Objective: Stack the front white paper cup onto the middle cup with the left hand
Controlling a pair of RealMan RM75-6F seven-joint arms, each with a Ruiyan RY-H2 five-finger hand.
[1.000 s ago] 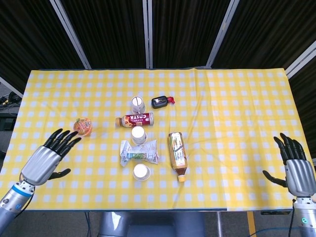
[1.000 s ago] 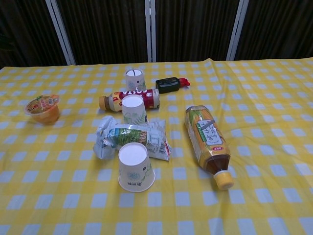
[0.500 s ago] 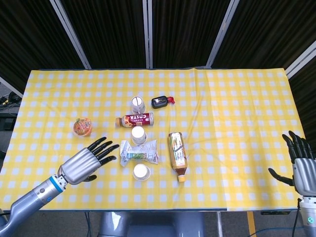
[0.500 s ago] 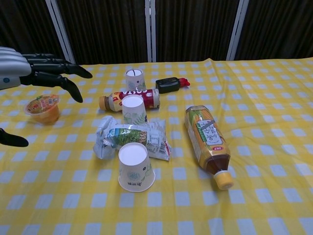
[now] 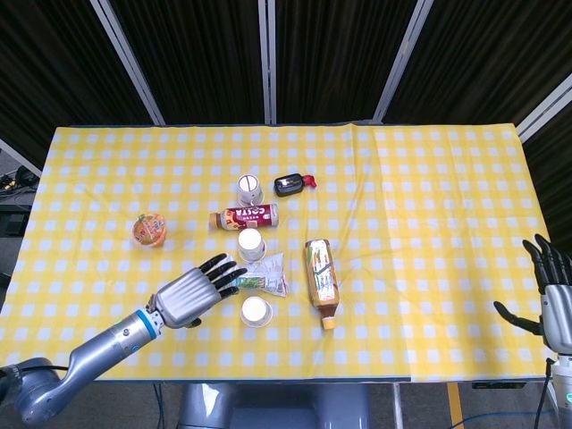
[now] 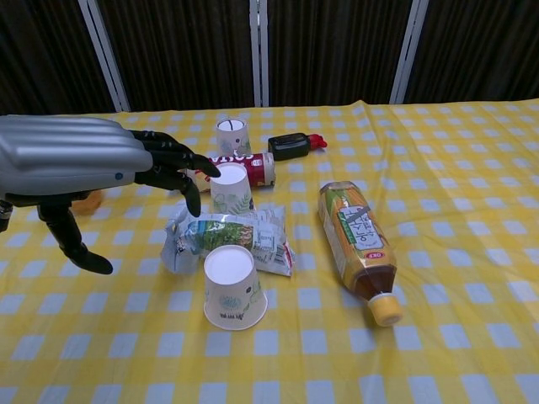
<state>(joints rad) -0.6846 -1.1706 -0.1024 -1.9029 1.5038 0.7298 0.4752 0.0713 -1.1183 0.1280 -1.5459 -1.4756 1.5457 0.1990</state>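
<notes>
A: The left hand (image 5: pixel 190 296) hovers with fingers (image 6: pixel 173 160) spread, holding nothing, just left of the front paper cup (image 6: pixel 233 287), which stands upside down on the tabletop (image 5: pixel 420 197) against the crumpled snack wrapper (image 6: pixel 226 237).

B: The risk?

A: Probably snagging that wrapper, or tipping the light cup on closing. Beyond it the middle cup (image 6: pixel 230 187) sits beside the coffee bottle (image 6: pixel 253 165).

B: The right hand (image 5: pixel 554 302)?

A: Open, idle, well apart.
</notes>
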